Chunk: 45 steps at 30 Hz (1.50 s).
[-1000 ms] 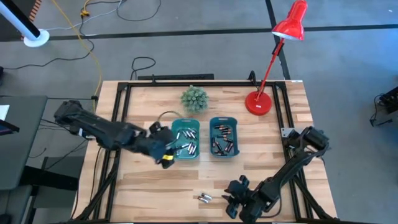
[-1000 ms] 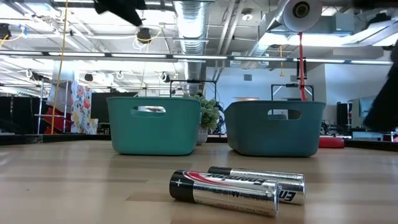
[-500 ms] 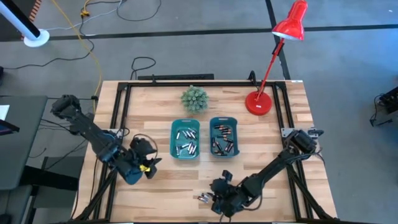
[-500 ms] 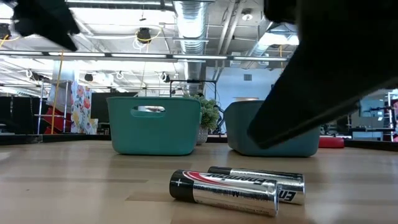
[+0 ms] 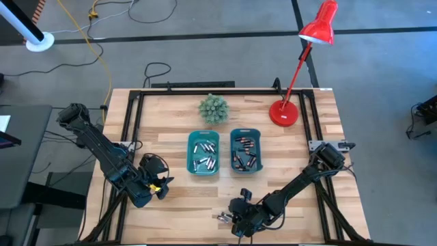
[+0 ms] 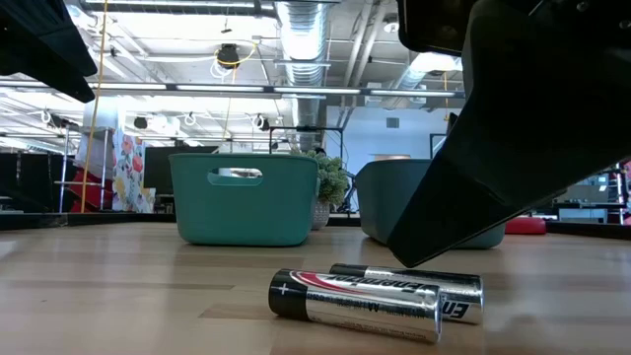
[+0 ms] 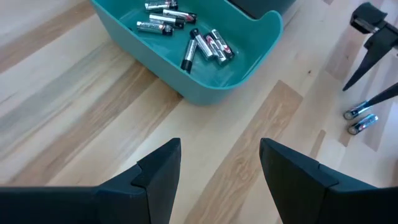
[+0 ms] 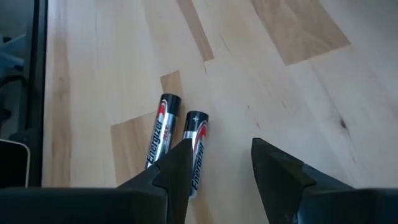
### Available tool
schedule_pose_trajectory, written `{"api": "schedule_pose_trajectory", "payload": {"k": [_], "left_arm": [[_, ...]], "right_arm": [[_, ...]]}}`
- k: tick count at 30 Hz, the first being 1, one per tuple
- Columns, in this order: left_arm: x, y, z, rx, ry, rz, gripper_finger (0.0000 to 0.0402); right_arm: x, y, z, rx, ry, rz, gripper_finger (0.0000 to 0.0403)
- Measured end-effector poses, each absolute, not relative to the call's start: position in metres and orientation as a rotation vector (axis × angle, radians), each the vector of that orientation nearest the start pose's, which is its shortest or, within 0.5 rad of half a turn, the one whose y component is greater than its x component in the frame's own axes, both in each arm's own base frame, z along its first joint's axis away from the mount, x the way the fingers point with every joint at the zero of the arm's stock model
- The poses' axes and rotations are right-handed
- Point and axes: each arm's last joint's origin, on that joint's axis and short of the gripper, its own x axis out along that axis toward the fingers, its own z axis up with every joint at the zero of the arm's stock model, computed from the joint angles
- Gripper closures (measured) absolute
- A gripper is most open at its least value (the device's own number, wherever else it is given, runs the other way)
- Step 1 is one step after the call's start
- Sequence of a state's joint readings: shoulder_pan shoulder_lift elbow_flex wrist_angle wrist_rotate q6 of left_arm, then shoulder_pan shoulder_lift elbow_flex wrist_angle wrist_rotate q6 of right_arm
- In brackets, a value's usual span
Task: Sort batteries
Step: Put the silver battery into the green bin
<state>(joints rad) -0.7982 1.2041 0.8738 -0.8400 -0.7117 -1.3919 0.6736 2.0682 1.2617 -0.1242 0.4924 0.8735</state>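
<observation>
The right gripper (image 5: 235,222) hangs low over the front of the wooden table (image 5: 300,157), its two fingers (image 8: 171,171) spread apart and empty, just beside two loose batteries (image 8: 180,146) that lie side by side, slightly apart, on the bare wood. Seen past those fingers, one fingertip sits beside the middle of the nearer battery and the other stands clear over open wood; whether the fingertip touches the battery cannot be told. From table height, the same pair of batteries (image 6: 380,296) lies in the foreground with the dark bulk of the right arm looming above and beside it.

Behind them stand two teal bins, side by side near the middle of the table. The left bin (image 5: 190,156) holds a scatter of silvery batteries (image 5: 203,156), and the right bin (image 5: 259,154) holds darker ones (image 5: 244,154).

The left gripper (image 5: 158,186) waits over bare wood off the left bin's near corner, its fingers (image 7: 158,174) wide open with nothing between them. A red desk lamp (image 5: 300,65) and a small green plant (image 5: 213,108) stand at the far edge.
</observation>
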Motion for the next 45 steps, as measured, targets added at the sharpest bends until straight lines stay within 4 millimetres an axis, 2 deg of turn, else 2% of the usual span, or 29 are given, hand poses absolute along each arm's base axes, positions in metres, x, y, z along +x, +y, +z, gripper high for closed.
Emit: {"api": "schedule_pose_trajectory", "payload": {"k": [20,45], "left_arm": [[0.1613,-0.1377,0.2446,-0.494,0.691,0.480,0.0187],[0.1612,-0.1371,0.2447,-0.489,0.683,0.488,0.0187]], "right_arm": [[0.3361,0.2475,0.1269,0.370,0.778,-0.143,0.0223],[0.3335,0.2468,0.1249,0.358,0.821,-0.135,0.0223]]}}
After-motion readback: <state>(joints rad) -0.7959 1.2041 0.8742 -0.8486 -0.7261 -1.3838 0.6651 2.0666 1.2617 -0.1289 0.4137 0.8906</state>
